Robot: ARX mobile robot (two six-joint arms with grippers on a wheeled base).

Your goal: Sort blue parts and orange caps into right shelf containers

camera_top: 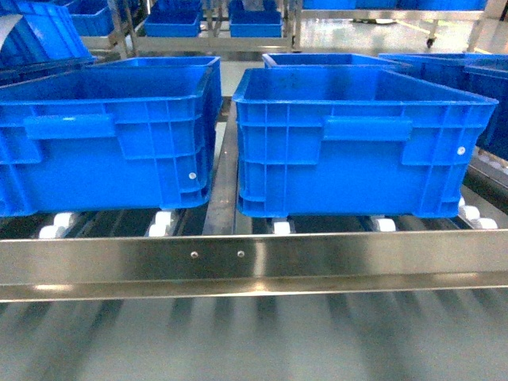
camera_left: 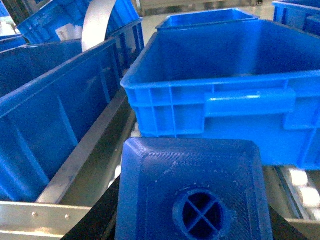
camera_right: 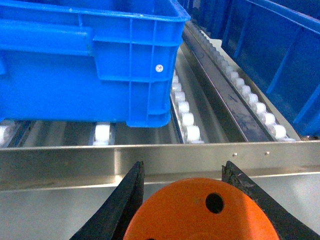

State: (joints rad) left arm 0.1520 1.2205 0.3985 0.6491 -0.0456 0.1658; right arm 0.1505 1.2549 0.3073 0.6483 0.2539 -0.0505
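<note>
Two large blue crates sit side by side on the roller shelf [camera_top: 254, 266] in front of you, open tops up, handle bars facing you. The right crate [camera_top: 357, 151] stands nearer the middle of the head view; the left crate [camera_top: 111, 135] is beside it, with a narrow gap between them. A steel front rail runs across, below both crates. Neither arm shows in the head view.

Your left tool [camera_left: 192, 235] carries a blue part [camera_left: 192, 192]. The part fills the bottom of the left wrist view, hole face toward the camera, with dark tool surfaces at its lower corners, so it looks clamped. From there a crate lies straight ahead and slightly right, its near rim above the part.

Your right tool [camera_right: 187, 210] is closed on an orange cap [camera_right: 200, 212], black fingers [camera_right: 125, 200] pressed against both sides, its holed flat top toward the camera. The cap sits on your side of the steel rail, and the crate's near right corner lies ahead and to the left.

Both pieces appear to sit lower than the crate rims, so each probably needs lifting, then carrying forward.
</note>
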